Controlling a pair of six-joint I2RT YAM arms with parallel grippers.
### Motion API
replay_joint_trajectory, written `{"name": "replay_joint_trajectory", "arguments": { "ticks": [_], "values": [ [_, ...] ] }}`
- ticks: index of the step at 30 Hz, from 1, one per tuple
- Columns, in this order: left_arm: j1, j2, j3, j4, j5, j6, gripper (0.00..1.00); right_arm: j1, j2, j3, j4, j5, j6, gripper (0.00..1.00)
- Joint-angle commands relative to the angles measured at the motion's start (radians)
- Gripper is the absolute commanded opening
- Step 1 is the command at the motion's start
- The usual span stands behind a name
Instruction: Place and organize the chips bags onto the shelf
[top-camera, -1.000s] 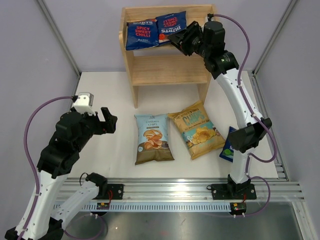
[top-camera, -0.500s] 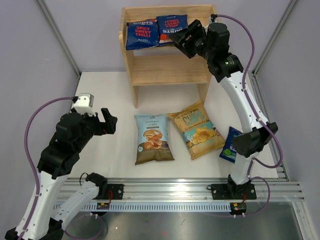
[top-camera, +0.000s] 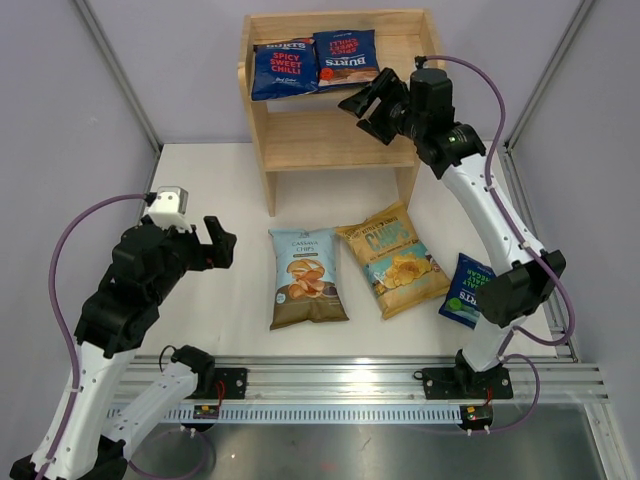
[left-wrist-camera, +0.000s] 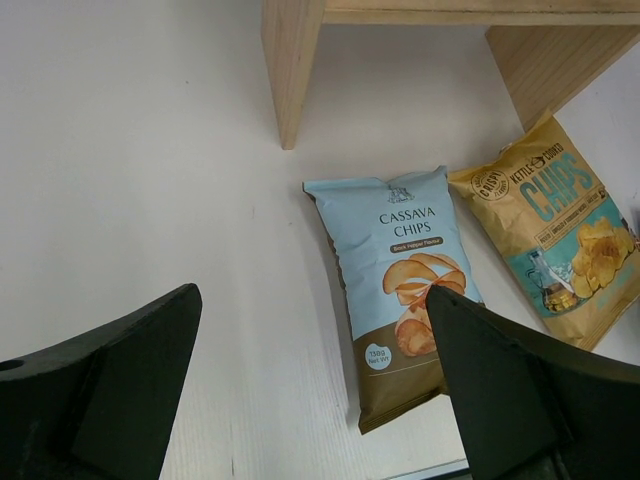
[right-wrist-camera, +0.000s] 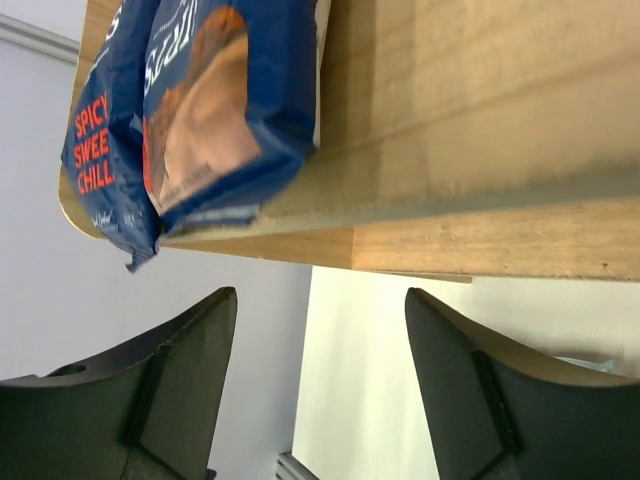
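Top cam: shelf (top-camera: 335, 135) stands at far side of surface (top-camera: 210, 180). Two dark blue bags lie on its top tier, side by side & touching: chilli bag (top-camera: 283, 68) on the left, second blue bag (top-camera: 346, 57) on the right. Right end effector (top-camera: 365, 105) hangs just in front of that tier, near the second blue bag. Its fingers are spread w/ nothing btwn them. That arm's wrist cam adds a close look: both bags' ends reach the front rim, and "SPICY SWEET CHILLI" is readable.

Not on shelf: Cassava bag (top-camera: 306, 277) and yellow bag (top-camera: 397, 260) lie flat, labels up, close together in front of the shelf. A green-marked blue bag (top-camera: 466, 289) lies near the surface's right edge, partly hidden by the right arm. Only top cam shows it.

Left end effector (top-camera: 215, 243) is spread wide & empty, above the surface left of the Cassava bag. Its wrist cam shows print on both big bags & the shelf's legs beyond.
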Motion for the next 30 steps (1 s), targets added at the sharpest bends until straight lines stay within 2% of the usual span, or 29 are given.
{"name": "replay_joint_trajectory", "arguments": {
  "ticks": [1, 6, 10, 12, 15, 19, 21, 26, 30],
  "values": [
    [0.001, 0.009, -0.003, 0.038, 0.041, -0.007, 0.99, -0.002, -0.126, -0.054, 0.031, -0.014, -0.077, 0.77],
    [0.001, 0.032, -0.029, 0.076, 0.125, -0.051, 0.99, -0.002, -0.242, -0.154, 0.034, -0.031, -0.168, 0.85],
    [0.001, 0.058, -0.074, 0.171, 0.260, -0.120, 0.99, -0.003, -0.354, -0.280, 0.010, -0.011, -0.279, 1.00],
    [0.001, 0.080, -0.121, 0.220, 0.340, -0.181, 0.99, -0.005, -0.440, -0.337, -0.001, -0.007, -0.365, 0.99],
    [-0.002, 0.118, -0.189, 0.326, 0.429, -0.261, 0.99, -0.006, -0.568, -0.519, -0.029, 0.052, -0.431, 0.99],
    [-0.031, 0.165, -0.244, 0.472, 0.488, -0.330, 0.99, -0.013, -0.721, -0.749, -0.058, 0.267, -0.438, 1.00],
    [-0.065, 0.208, -0.253, 0.500, 0.495, -0.342, 0.99, -0.060, -0.747, -0.830, -0.117, 0.317, -0.424, 0.99],
    [-0.128, 0.279, -0.250, 0.541, 0.482, -0.350, 0.99, -0.285, -0.762, -0.990, -0.142, 0.259, -0.314, 0.99],
    [-0.179, 0.282, -0.234, 0.454, 0.426, -0.318, 0.99, -0.381, -0.808, -1.128, -0.139, 0.415, -0.246, 0.99]
  ]
}}
